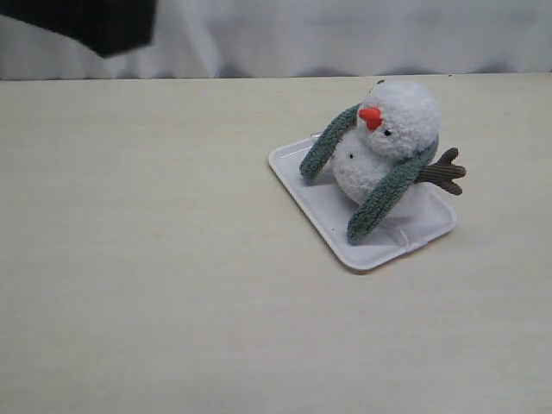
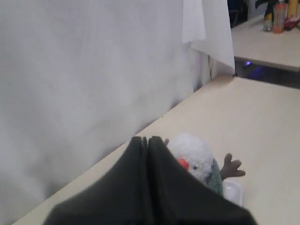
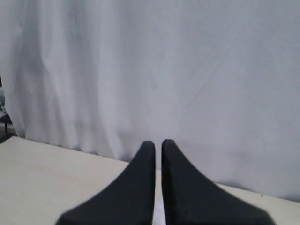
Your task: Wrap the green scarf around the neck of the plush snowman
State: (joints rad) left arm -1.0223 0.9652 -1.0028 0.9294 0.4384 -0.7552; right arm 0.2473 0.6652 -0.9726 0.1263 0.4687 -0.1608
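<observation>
Snowman: plush snowman (image 1: 392, 142) sits at the far end of the white tray (image 1: 414, 231), orange nose pointing left
Scarf: green scarf (image 1: 385, 197) lies around the snowman's neck (image 1: 378, 138); one end hangs at the tray's left edge, the other reaches toward its near edge
Tray: right of middle on the desk (image 1: 155, 259)
Left pincer: left gripper (image 2: 146, 139) clenched, grasping nothing, apart from the snowman
Right pincer: right gripper (image 3: 158, 143) clenched, empty, facing a white curtain (image 3: 187, 70)

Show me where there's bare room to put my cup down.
Bare table lies left of the white tray and all along its near side. The tray is crowded: the plush snowman and green scarf ends cover much of it.
</observation>
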